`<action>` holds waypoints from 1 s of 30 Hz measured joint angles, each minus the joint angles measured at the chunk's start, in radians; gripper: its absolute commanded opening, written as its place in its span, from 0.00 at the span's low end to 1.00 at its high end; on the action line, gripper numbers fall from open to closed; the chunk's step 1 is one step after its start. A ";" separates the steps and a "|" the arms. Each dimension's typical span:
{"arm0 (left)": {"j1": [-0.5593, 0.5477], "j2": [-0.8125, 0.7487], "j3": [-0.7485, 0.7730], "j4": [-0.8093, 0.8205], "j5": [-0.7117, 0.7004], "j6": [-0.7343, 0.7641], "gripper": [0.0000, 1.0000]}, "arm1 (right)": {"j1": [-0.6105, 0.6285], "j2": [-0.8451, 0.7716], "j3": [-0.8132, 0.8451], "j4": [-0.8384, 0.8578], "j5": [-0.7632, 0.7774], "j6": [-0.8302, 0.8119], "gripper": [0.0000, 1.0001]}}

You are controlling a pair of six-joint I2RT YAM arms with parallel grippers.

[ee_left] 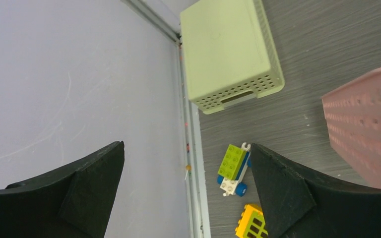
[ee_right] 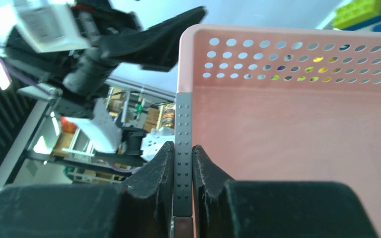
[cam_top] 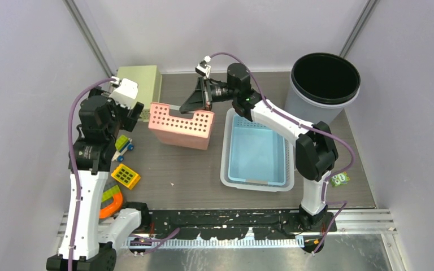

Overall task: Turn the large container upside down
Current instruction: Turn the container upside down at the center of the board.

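The pink perforated container (cam_top: pixel 182 127) hangs tipped in the air left of the table's middle. My right gripper (cam_top: pixel 202 100) reaches over from the right and is shut on its upper wall. In the right wrist view the fingers (ee_right: pixel 158 166) pinch the edge of the pink wall (ee_right: pixel 297 129), seen edge-on between them. My left gripper (cam_top: pixel 134 110) is open and empty, held above the table's left edge, apart from the container. In the left wrist view (ee_left: pixel 186 148) it looks down with the container's corner (ee_left: pixel 367 129) at the right.
A pale green perforated box (cam_top: pixel 141 82) lies bottom up at the back left. A light blue bin (cam_top: pixel 257 149) sits right of the pink container, a black-lined round bin (cam_top: pixel 324 82) at the back right. Toy bricks (cam_top: pixel 123 144), a yellow block (cam_top: pixel 125 176) and an orange-green piece (cam_top: pixel 111 202) lie by the left arm.
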 measured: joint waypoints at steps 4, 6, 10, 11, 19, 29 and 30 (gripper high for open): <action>0.000 0.000 0.010 -0.016 0.091 -0.030 1.00 | -0.002 0.000 -0.015 -0.147 0.042 -0.129 0.01; 0.000 0.005 0.027 -0.035 0.148 -0.043 1.00 | -0.004 0.000 -0.027 -0.188 0.055 -0.163 0.01; 0.000 0.023 0.093 -0.070 0.274 -0.048 1.00 | -0.007 0.000 -0.036 -0.237 0.069 -0.195 0.01; 0.000 0.030 0.116 -0.085 0.325 -0.046 1.00 | -0.007 0.000 -0.035 -0.240 0.070 -0.200 0.01; 0.000 0.087 0.229 -0.222 0.800 0.077 0.99 | -0.006 -0.001 -0.029 -0.267 0.069 -0.230 0.01; -0.009 0.209 0.214 -0.272 0.972 0.277 0.77 | 0.006 -0.023 -0.028 -0.331 0.062 -0.287 0.01; -0.014 0.219 0.214 -0.277 0.980 0.295 0.75 | 0.007 -0.026 -0.028 -0.336 0.061 -0.293 0.01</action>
